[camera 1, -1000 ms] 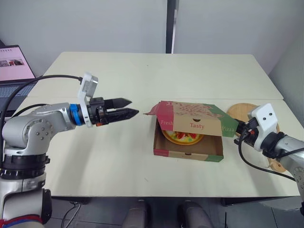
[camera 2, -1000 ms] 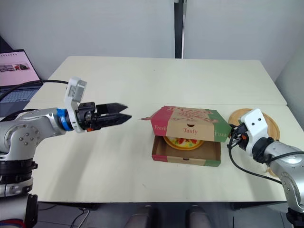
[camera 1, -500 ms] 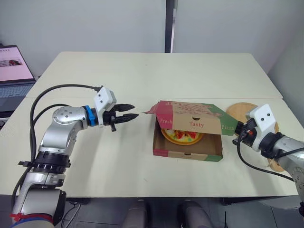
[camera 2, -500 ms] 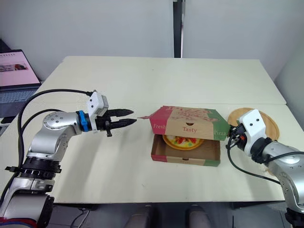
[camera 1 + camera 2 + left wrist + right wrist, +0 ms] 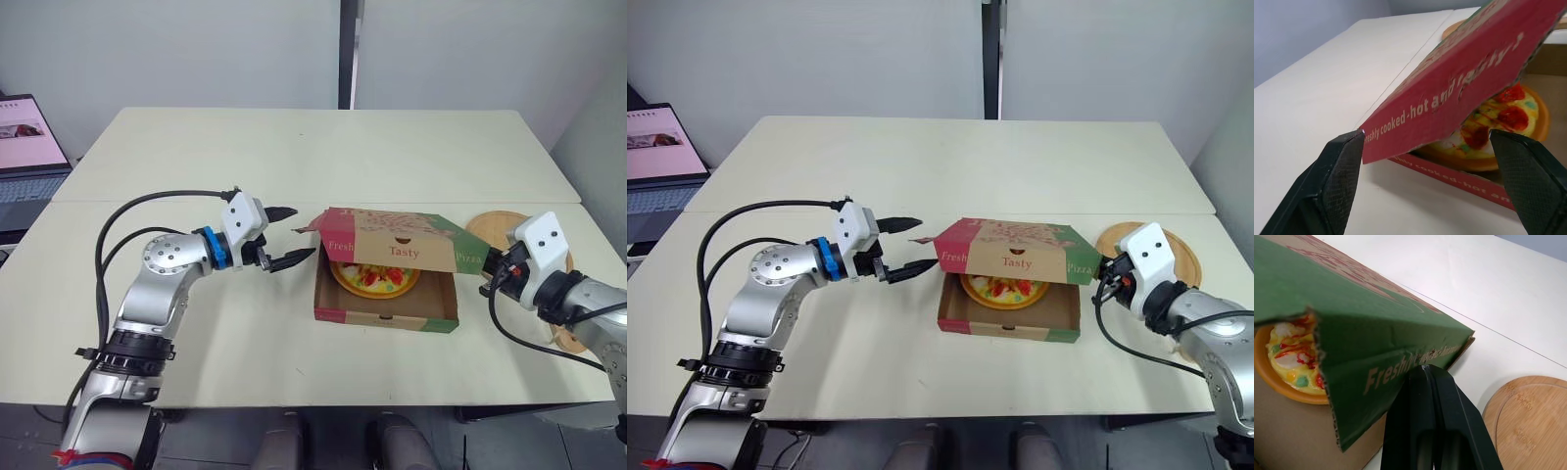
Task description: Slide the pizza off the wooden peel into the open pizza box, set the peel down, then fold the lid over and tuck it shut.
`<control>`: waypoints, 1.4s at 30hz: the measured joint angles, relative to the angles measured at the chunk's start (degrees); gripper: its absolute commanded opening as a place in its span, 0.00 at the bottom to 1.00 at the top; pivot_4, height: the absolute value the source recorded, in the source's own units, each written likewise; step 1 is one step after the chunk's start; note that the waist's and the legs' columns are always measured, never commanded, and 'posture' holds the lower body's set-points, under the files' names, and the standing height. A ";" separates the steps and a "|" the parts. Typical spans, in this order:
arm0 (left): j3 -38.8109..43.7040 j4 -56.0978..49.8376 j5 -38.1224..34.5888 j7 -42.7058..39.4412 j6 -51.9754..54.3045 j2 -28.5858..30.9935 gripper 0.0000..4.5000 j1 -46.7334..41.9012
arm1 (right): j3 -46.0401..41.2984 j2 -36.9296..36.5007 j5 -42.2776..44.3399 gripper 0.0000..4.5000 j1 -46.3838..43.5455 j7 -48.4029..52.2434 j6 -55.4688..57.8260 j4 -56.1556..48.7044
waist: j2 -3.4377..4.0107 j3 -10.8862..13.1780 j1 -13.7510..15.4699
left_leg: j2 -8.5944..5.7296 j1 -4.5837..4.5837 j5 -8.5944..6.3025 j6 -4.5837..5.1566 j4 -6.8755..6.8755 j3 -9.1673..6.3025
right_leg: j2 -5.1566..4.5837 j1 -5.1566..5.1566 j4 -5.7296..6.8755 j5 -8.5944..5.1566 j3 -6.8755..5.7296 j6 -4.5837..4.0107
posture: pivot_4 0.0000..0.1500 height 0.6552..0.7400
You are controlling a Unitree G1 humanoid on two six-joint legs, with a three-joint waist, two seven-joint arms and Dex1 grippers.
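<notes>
So the pizza (image 5: 375,278) is sitting inside the pizza box (image 5: 387,315), which is near the front right part of the table (image 5: 294,157). The lid (image 5: 392,235) is folded most of the way over but not tucked, its front edge is held up off the box's front wall, so you can see the pizza through the gap. The left gripper (image 5: 302,232) is spread wide open with nothing in its grasp, and in the left wrist view the lid's red side flap sits between the two fingers (image 5: 1334,181). One tip is right at the flap's corner, though I can't tell if it's actually touching. On the other side, the right gripper (image 5: 1426,374) has its fingers pressed together with nothing pinched between them, tips right up against the lid's green side flap. The wooden peel (image 5: 498,231) lies flat on the table just past the box's right side, beside the right arm. A laptop (image 5: 24,147) is way off at the far left.
</notes>
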 measured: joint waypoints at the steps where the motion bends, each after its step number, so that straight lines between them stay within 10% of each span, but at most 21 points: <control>1: -0.02 0.00 0.31 0.53 -0.08 -0.44 0.75 0.00 | 0.01 0.07 0.02 0.00 -0.26 -0.01 0.00 0.00 | 0.00 0.00 0.00 | 0.00 0.00 0.00 0.00 0.00 0.00 | 0.00 0.00 0.00 0.00 0.00 0.00 | 1.00 1.00; 12: 0.01 5.46 2.41 5.64 0.85 -4.39 0.01 -6.00 | 0.02 1.68 0.03 0.00 -2.15 -0.54 0.02 0.88 | -0.01 0.01 -0.11 | 0.00 0.01 0.00 0.00 0.02 -0.01 | 0.05 0.00 0.01 0.01 0.00 0.01 | 1.00 1.00; 18: 0.04 5.58 1.60 6.73 7.22 -6.14 0.00 -9.43 | -0.67 1.14 -0.65 0.09 -2.54 -1.90 0.08 0.99 | -0.02 0.01 0.00 | -0.02 -0.01 0.00 0.00 0.03 -0.02 | 0.05 0.00 0.01 0.00 -0.02 0.01 | 1.00 1.00; 26: 1.79 8.94 -1.15 9.44 17.16 -8.27 0.00 -16.08 | -3.79 1.30 0.59 0.67 0.56 -1.92 1.23 -0.35 | -0.03 0.01 -0.38 | 0.02 0.03 0.00 0.00 0.03 -0.04 | 0.13 0.02 0.04 0.01 0.03 0.02 | 1.00 1.00; 37: 2.64 11.97 -1.74 9.27 19.52 -9.18 0.00 -18.23 | 2.12 9.93 -1.99 0.67 -14.16 -12.99 4.24 5.96 | -0.02 0.01 -0.12 | -0.04 0.00 0.01 -0.02 0.04 -0.04 | 0.09 -0.02 0.04 0.01 0.03 0.02 | 1.00 1.00; 42: 3.47 11.95 -2.71 10.23 22.66 -9.99 0.00 -18.43 | 2.73 10.84 -3.56 0.38 -18.04 -15.18 4.51 8.78 | -0.02 0.01 -0.13 | -0.04 -0.01 0.01 -0.02 0.03 -0.04 | 0.09 -0.03 0.04 0.01 0.03 0.02 | 1.00 1.00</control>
